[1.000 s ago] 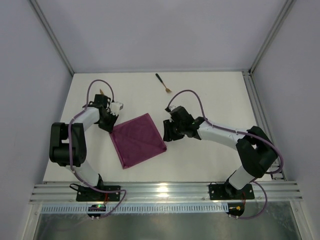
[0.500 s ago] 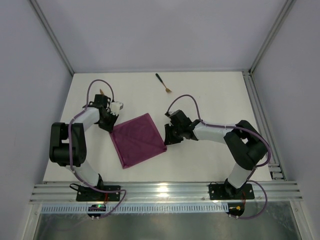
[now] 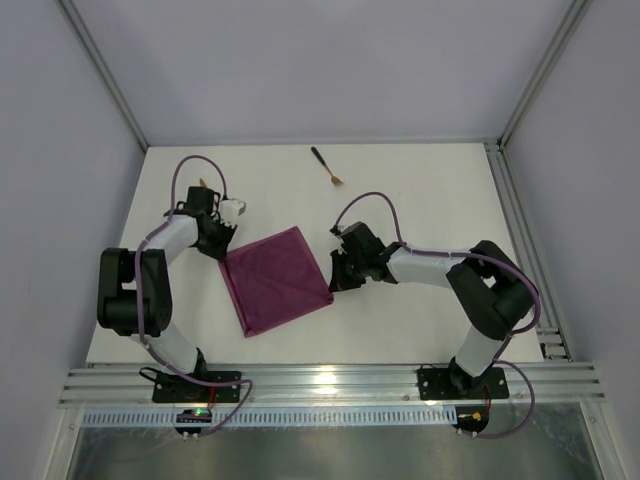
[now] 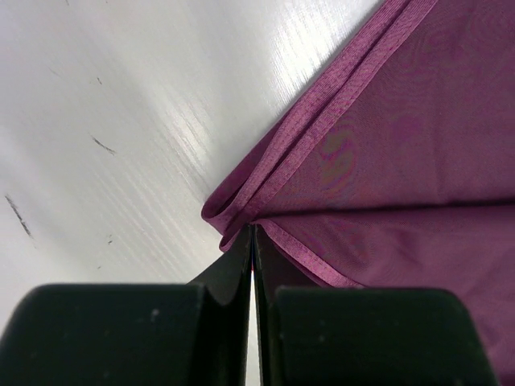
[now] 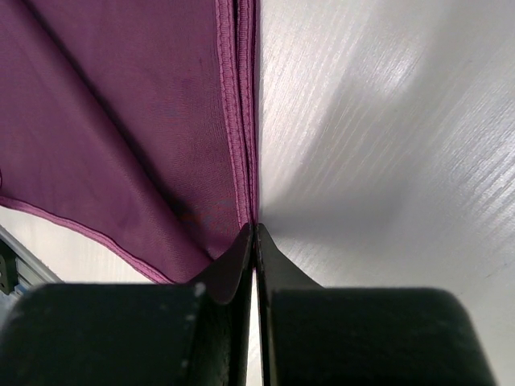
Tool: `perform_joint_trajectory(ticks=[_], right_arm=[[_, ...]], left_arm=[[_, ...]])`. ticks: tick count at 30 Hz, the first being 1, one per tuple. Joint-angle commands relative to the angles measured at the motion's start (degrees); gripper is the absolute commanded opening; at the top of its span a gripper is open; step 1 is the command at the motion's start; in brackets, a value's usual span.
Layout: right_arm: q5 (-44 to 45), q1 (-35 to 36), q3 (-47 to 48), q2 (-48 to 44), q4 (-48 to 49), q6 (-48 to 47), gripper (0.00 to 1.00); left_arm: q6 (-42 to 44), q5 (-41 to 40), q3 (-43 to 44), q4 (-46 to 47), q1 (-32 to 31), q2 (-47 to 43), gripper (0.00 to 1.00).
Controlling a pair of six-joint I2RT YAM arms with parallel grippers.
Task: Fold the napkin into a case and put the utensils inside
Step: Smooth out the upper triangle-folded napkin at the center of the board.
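Note:
The magenta napkin [image 3: 277, 280] lies folded flat as a tilted square in the middle of the white table. My left gripper [image 3: 222, 253] is shut on its left corner, where the doubled hem [image 4: 241, 211] bunches between the black fingertips. My right gripper [image 3: 333, 285] is shut on the napkin's right corner; the stitched edge [image 5: 241, 161] runs straight into the closed tips. One utensil [image 3: 327, 166], with a black handle and gold head, lies near the back of the table. A small gold tip [image 3: 204, 183] peeks out behind the left arm's cable; the rest of that piece is hidden.
White walls close off the table at the back and left. A metal rail [image 3: 510, 215] runs along the right side. Another rail [image 3: 320, 380] crosses the front by the arm bases. Bare white tabletop [image 3: 430, 190] stretches behind the right arm.
The right gripper has closed on the napkin's right corner after lowering a little onto it. The left gripper stays shut on the left corner, hardly moved.

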Motion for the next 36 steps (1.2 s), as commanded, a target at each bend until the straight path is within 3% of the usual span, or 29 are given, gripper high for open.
perform_joint_trajectory(ticks=[1,23,28,36], right_arm=[[-0.6,0.1,-1.6,-0.9,-1.9,-1.3,0.04],[-1.5,0.1,-1.8,-3.2,-4.3,-2.8,0.04],[-1.2,0.0,-2.1,-3.1,-4.3,-3.0,0.04],[-1.0,0.1,-2.9,-3.1,-3.2,-2.4,0.04]], left_arm=[[-0.7,1.8,1.9,1.9,0.2,-2.7,0.00],[-0.8,5.3,5.1,-1.8,0.3,-0.9,0.00],[-6.0,8.0,6.6,-3.9,0.4,-1.9,0.25],[-8.0,-0.5,6.1,-7.0,-4.6,1.5,0.31]])
